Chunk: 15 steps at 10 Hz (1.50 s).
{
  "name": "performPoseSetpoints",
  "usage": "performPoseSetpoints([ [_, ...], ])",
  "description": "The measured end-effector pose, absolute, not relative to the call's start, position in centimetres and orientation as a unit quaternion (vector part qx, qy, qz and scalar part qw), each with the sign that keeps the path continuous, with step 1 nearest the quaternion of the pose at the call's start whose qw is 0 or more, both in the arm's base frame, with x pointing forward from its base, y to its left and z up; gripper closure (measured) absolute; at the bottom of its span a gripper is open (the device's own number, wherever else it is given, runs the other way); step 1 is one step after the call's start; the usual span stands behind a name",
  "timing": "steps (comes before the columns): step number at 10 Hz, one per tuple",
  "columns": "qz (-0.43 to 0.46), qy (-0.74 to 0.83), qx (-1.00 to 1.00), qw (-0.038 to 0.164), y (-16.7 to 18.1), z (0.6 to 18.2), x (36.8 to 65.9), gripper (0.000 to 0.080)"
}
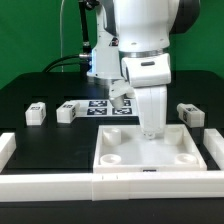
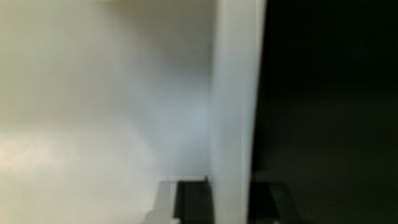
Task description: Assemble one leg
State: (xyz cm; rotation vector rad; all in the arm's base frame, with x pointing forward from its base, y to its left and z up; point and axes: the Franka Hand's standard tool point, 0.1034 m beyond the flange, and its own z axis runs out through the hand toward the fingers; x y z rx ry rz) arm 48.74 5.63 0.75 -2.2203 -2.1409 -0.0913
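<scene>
The large white panel (image 1: 150, 158) with round corner sockets lies at the front of the black table. My gripper (image 1: 151, 131) reaches down onto its far rim. In the wrist view my gripper (image 2: 233, 192) straddles the panel's raised rim (image 2: 233, 90), with one dark finger (image 2: 192, 205) on each side, close against it. Two legs, small white blocks with tags (image 1: 36, 113) (image 1: 66, 112), lie at the exterior view's left. Another leg (image 1: 189, 114) lies at the right. None is held.
The marker board (image 1: 98, 107) lies behind the panel, partly hidden by the arm. A white fence (image 1: 50, 186) runs along the table's front, with side pieces running back at the left (image 1: 5, 150) and right (image 1: 216, 150).
</scene>
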Motion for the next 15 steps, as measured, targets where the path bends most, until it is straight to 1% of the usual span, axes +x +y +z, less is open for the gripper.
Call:
performPoseSetpoints([
  [3, -0.030, -0.683, -0.729, 0.029, 6.8, 0.7, 48.8, 0.0742],
  [7, -0.027, -0.706, -0.707, 0.033, 7.3, 0.7, 49.3, 0.0742],
  [10, -0.028, -0.704, -0.709, 0.032, 7.4, 0.7, 49.3, 0.0742],
  [11, -0.028, -0.703, -0.710, 0.033, 7.3, 0.7, 49.2, 0.0668],
  [12, -0.028, -0.703, -0.710, 0.033, 7.3, 0.7, 49.2, 0.0472],
  [13, -0.028, -0.703, -0.710, 0.033, 7.3, 0.6, 49.2, 0.0472],
  [14, -0.027, -0.702, -0.711, 0.033, 7.2, 0.6, 49.2, 0.0322],
  [15, -0.027, -0.702, -0.711, 0.034, 7.2, 0.6, 49.2, 0.0208],
])
